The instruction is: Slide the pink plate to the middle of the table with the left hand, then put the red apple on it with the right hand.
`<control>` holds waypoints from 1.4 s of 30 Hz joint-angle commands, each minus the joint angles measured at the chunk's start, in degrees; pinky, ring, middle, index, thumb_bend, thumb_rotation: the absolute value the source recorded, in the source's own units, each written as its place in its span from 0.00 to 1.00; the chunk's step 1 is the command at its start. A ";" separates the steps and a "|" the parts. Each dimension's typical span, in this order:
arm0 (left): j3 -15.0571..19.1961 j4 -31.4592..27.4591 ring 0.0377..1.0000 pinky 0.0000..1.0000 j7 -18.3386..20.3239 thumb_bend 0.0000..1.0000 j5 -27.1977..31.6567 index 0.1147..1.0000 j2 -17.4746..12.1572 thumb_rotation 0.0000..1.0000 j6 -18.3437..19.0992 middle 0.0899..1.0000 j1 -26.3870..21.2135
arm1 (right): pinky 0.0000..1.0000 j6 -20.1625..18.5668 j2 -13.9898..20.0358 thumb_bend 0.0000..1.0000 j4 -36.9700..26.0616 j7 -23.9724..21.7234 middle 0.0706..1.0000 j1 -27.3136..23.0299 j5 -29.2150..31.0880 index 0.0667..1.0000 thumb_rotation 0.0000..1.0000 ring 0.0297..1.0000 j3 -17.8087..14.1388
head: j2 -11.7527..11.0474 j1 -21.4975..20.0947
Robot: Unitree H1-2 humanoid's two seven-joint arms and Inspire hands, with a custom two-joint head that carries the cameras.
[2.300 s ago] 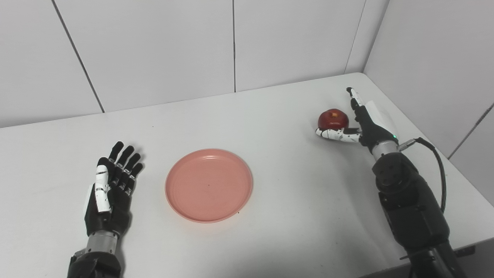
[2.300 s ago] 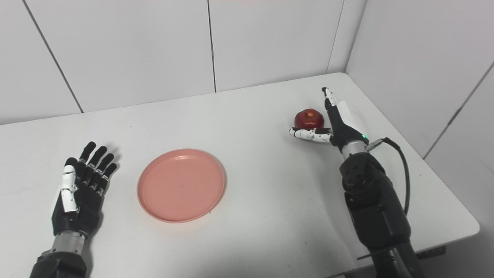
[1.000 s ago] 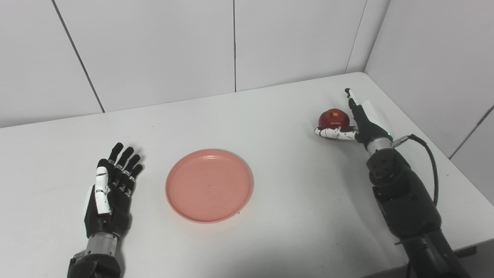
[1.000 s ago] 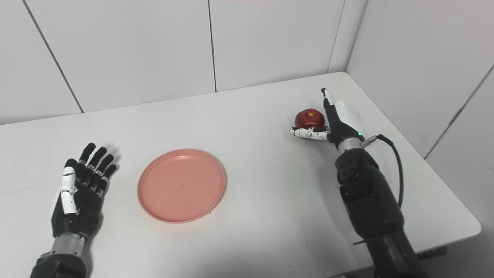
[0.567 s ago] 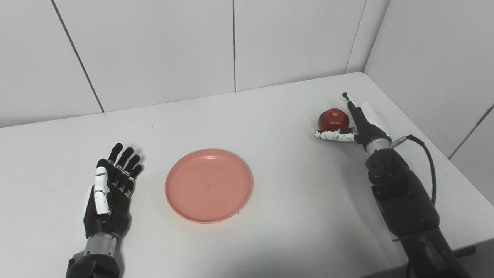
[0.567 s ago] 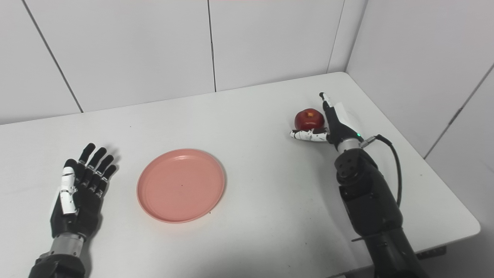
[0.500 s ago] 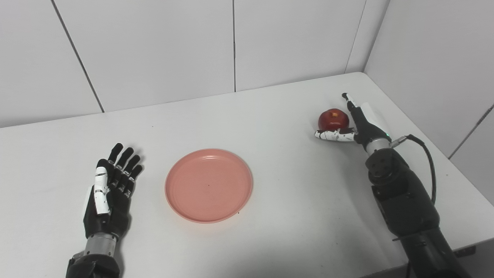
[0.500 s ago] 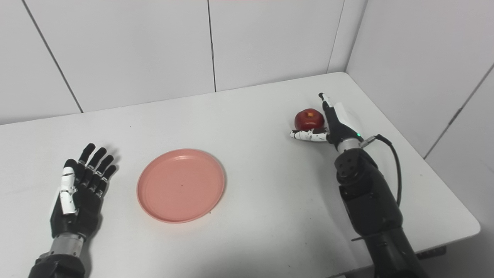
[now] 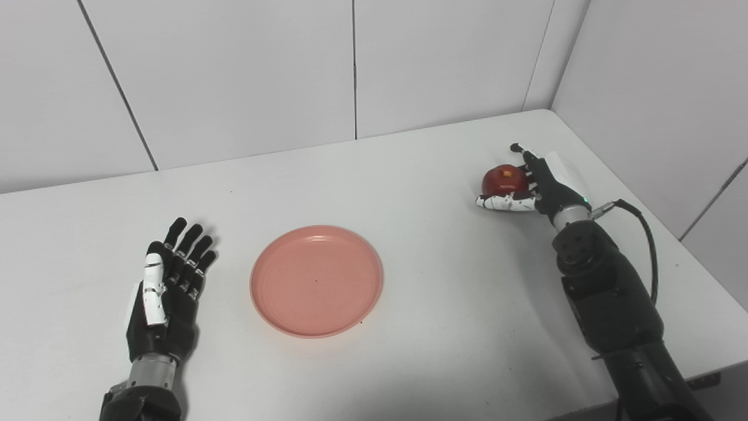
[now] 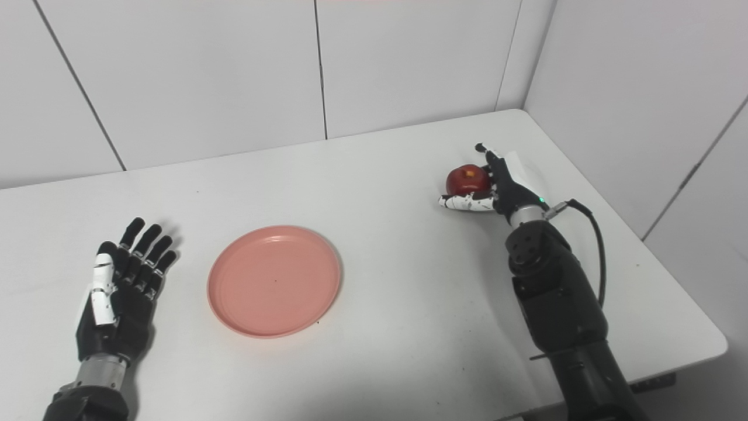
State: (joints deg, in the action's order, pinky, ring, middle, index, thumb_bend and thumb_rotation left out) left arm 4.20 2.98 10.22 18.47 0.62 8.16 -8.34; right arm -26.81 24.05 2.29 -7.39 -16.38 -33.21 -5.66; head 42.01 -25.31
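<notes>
Pink plate [image 9: 316, 280] empty, red apple [image 9: 502, 178] apart.
Right hand [image 9: 540, 181] fingers curl around apple; left hand [image 9: 166, 292] fingers spread, palm up.

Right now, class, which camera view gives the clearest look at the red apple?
Both eye views show the red apple about equally; the left eye view is marginally better, since the apple appears slightly larger there. The right eye view shows the same apple, likewise flanked by the right hand, thumb in front.
</notes>
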 commanded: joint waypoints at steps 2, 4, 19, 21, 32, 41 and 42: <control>-0.21 0.38 0.90 0.92 -0.73 0.39 -0.36 0.89 -0.21 1.00 1.83 0.91 0.84 | 0.65 0.31 1.58 0.98 -0.28 1.97 0.80 -2.91 0.08 0.85 0.35 0.77 0.09 | 0.12 0.06; -0.29 0.39 0.90 0.93 -0.66 0.39 -0.49 0.89 -0.29 1.00 1.69 0.91 0.88 | 0.67 0.35 1.69 0.97 0.16 2.18 0.80 -3.15 0.37 0.83 0.34 0.77 0.30 | 0.14 0.06; -0.22 0.17 0.90 0.92 -0.87 0.39 -0.38 0.89 -0.13 1.00 2.15 0.91 0.97 | 0.48 11.07 1.58 0.55 7.75 11.18 0.54 -4.57 3.85 0.47 0.13 0.52 1.13 | 0.37 0.38; -0.27 0.18 0.90 0.92 -0.94 0.40 -0.55 0.89 -0.17 1.00 2.09 0.91 1.00 | 0.45 12.18 1.45 0.53 9.24 12.95 0.52 -4.93 3.65 0.45 0.13 0.50 1.46 | 0.37 0.38; -0.08 0.68 0.91 0.93 -0.44 0.40 -0.02 0.90 -0.25 1.00 1.71 0.91 0.91 | 0.42 13.59 1.06 0.51 12.33 16.37 0.51 -5.83 4.78 0.45 0.13 0.48 2.59 | 0.22 0.92; -0.16 0.67 0.90 0.92 -1.03 0.40 -0.74 0.88 -0.16 1.00 1.74 0.90 0.79 | 0.42 13.89 0.32 0.51 10.43 18.02 0.50 -5.19 6.43 0.45 0.13 0.48 1.53 | -0.28 1.28; -0.14 0.71 0.90 0.92 -0.98 0.40 -0.67 0.88 -0.17 1.00 1.73 0.90 0.78 | 0.43 13.82 0.22 0.51 10.10 18.09 0.51 -5.12 6.69 0.45 0.13 0.49 1.37 | -0.28 1.28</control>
State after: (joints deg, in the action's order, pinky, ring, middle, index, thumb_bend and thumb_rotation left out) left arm 4.22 2.80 10.22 18.39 0.62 8.23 -8.16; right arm -15.66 23.46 14.91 9.01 -19.50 -26.95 -3.29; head 41.66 -24.08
